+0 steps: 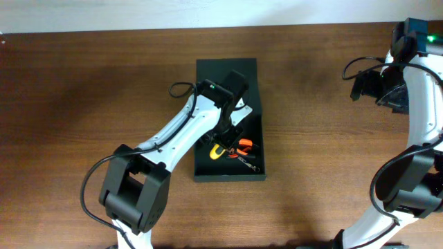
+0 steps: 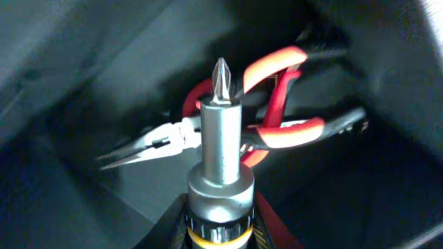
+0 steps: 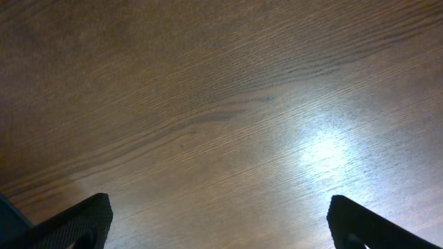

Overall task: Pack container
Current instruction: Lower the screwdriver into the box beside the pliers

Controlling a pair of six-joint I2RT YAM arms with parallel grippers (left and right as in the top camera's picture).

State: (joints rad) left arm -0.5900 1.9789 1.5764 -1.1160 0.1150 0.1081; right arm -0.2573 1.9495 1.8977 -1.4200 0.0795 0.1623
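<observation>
Left gripper (image 1: 227, 137) clamps steel-shafted screwdriver (image 2: 220, 138) in matte container (image 1: 228, 174) | right gripper (image 3: 218, 216) — wide open

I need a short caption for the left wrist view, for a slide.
Phillips screwdriver pointing toward red-handled pliers that lie inside the dark container.

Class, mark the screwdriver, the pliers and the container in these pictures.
screwdriver (image 2: 220, 149): left wrist view, on its metal shaft.
pliers (image 2: 294, 130): left wrist view, on a red handle.
container (image 1: 228, 176): overhead view, on the end wall beside the tools.
</observation>
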